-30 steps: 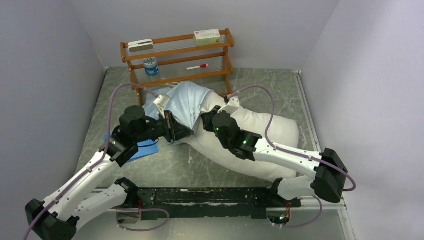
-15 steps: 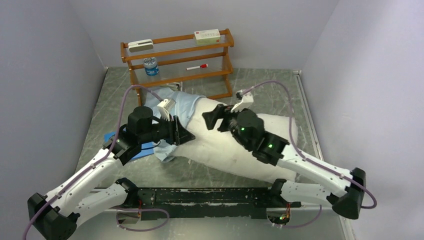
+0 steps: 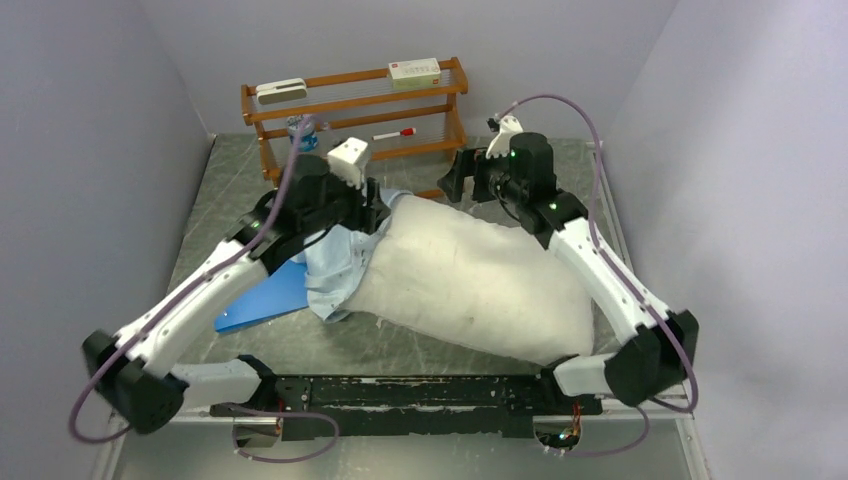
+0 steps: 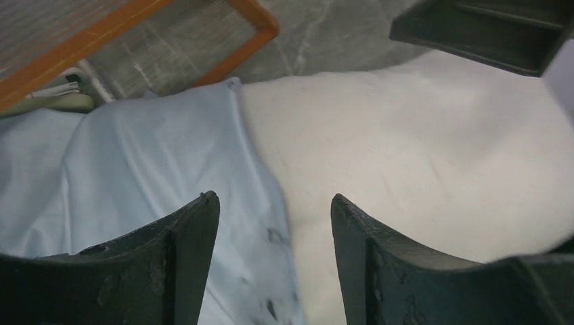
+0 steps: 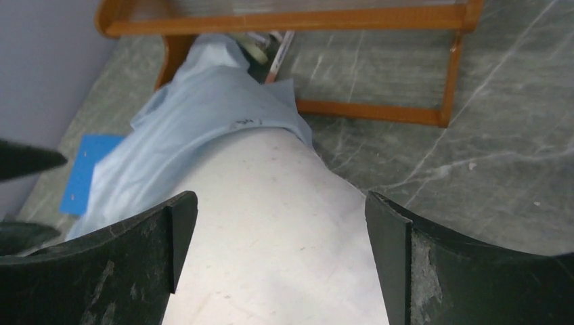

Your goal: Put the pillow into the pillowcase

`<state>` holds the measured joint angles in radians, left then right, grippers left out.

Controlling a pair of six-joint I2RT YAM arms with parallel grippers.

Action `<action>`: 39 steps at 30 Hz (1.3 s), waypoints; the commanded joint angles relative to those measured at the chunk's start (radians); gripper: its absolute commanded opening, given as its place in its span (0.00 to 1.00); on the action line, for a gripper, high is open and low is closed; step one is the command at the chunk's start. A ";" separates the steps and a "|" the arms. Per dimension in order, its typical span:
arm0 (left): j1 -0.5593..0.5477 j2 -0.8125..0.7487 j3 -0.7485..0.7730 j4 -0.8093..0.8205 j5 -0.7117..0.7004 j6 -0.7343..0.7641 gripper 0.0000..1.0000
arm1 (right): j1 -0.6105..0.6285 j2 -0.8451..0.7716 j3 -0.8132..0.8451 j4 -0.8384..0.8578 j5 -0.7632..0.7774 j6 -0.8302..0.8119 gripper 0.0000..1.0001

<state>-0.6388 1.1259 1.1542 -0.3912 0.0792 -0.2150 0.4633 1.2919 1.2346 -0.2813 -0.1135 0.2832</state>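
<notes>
The plump white pillow (image 3: pixel 480 285) lies slantwise across the middle of the table. Its far-left end is tucked into the light blue, wrinkled pillowcase (image 3: pixel 335 265), whose hem crosses the pillow (image 4: pixel 406 149) in the left wrist view. My left gripper (image 3: pixel 378 215) hovers open over that hem, with blue pillowcase cloth (image 4: pixel 135 169) under one finger and bare pillow under the other. My right gripper (image 3: pixel 462 183) hangs open above the pillow's far corner, holding nothing. From the right wrist I see the pillow (image 5: pixel 271 223) running into the pillowcase (image 5: pixel 203 115).
A wooden shelf rack (image 3: pixel 355 105) stands at the back with a box, a tin and a marker on it, close behind both grippers. A flat bright-blue rectangle (image 3: pixel 262 298) lies partly under the pillowcase at the left. Grey walls close in the table's sides.
Both grippers have opened and let go. The right arm has risen and both have swung back toward the shelf. The pillow has settled flat, with the pillowcase slumped around its left end.
</notes>
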 commanded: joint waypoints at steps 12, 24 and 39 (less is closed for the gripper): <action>-0.004 0.350 0.129 0.087 -0.165 0.132 0.67 | -0.154 0.471 0.136 -0.109 -0.672 -0.238 0.97; -0.005 0.431 0.119 0.117 -0.156 0.151 0.47 | -0.079 0.373 -0.013 0.018 -0.654 -0.127 0.03; -0.029 0.296 0.175 0.259 0.127 -0.050 0.05 | -0.007 0.050 -0.313 0.423 -0.546 0.223 0.00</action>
<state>-0.6510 1.5253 1.3144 -0.2859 0.0551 -0.1299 0.4183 1.4021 0.9463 0.0071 -0.6762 0.3904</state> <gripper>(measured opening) 0.054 0.031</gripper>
